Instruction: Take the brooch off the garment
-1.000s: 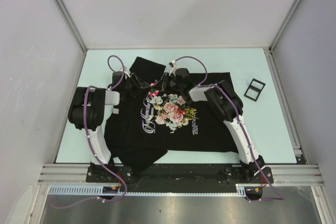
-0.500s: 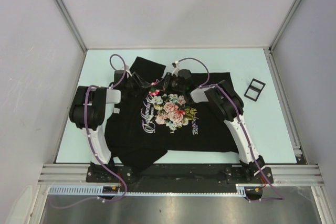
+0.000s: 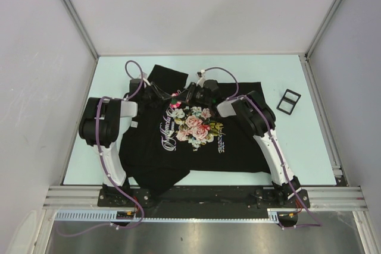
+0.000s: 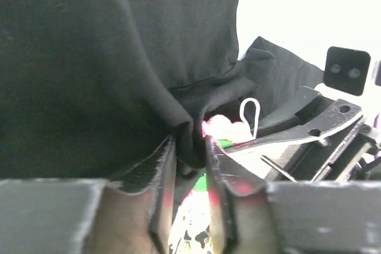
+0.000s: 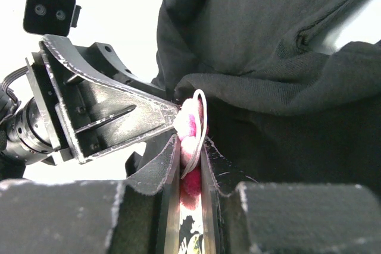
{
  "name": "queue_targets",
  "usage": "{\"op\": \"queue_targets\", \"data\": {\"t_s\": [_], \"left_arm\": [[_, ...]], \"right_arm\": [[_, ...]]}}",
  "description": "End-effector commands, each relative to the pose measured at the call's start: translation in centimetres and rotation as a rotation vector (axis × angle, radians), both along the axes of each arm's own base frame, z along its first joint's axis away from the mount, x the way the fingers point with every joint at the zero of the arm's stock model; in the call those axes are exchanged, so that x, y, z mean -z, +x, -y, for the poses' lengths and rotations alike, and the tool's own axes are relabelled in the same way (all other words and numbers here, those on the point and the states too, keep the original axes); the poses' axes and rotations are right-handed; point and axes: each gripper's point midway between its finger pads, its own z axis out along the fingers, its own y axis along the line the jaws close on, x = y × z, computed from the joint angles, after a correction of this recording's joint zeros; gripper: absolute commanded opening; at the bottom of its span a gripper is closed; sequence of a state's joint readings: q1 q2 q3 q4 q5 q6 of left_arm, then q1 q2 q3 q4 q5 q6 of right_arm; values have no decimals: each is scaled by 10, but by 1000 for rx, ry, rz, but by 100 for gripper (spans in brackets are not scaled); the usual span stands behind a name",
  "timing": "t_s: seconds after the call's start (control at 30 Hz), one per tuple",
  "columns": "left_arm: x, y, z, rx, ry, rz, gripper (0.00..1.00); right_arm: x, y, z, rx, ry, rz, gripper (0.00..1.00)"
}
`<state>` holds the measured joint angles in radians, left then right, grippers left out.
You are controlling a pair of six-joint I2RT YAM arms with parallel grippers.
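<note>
Item: brooch [image 5: 188, 118] on black garment [image 4: 89, 57].
The right hand [image 5: 189, 147] pinched the brooch; left hand [image 4: 189, 146] pinched a garment fold.

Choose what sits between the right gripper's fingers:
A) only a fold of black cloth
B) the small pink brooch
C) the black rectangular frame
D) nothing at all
B: the right wrist view shows the brooch pinched between the fingers of the right gripper, while the left gripper pinches a fold of the garment.
</note>
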<state>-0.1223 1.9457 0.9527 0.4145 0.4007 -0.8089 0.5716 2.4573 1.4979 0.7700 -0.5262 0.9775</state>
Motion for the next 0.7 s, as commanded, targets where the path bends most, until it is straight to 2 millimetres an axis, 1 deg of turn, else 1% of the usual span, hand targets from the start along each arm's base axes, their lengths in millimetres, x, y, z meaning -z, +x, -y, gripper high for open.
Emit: {"op": "queue_targets", "data": {"t_s": [0.0, 0.07, 0.17, 0.23, 0.3, 0.33, 0.4, 0.43, 0.47, 0.53, 0.67], "left_arm": [[4, 3, 1, 8, 22, -1, 25], [4, 3, 2, 9, 21, 2, 18], [2, 4, 1, 9, 26, 9, 11], [1, 4, 1, 12, 32, 17, 8], [1, 5, -1, 8, 40, 20, 7], [0, 5, -1, 6, 40, 22, 9], [-2, 2, 0, 16, 24, 37, 21], [-8, 2, 1, 15, 15, 53, 35], [-9, 1, 0, 12, 10, 58, 41], [-14, -2, -2, 5, 7, 79, 48], [-13, -4, -2, 7, -5, 75, 50]], "right_arm": [[-40, 5, -5, -17, 120, 99, 0], [-39, 4, -5, -20, 126, 94, 0], [-39, 3, -5, -24, 140, 84, 0], [-38, 2, -3, -22, 144, 78, 0], [-39, 1, -2, -22, 151, 75, 0], [-41, 2, -1, -20, 161, 75, 0], [-41, 3, 1, -17, 163, 75, 0], [-41, 3, 0, -15, 160, 77, 0], [-41, 4, 1, -13, 160, 78, 0], [-40, 5, 1, -11, 159, 76, 0], [-39, 5, 2, -7, 161, 73, 0]]}}
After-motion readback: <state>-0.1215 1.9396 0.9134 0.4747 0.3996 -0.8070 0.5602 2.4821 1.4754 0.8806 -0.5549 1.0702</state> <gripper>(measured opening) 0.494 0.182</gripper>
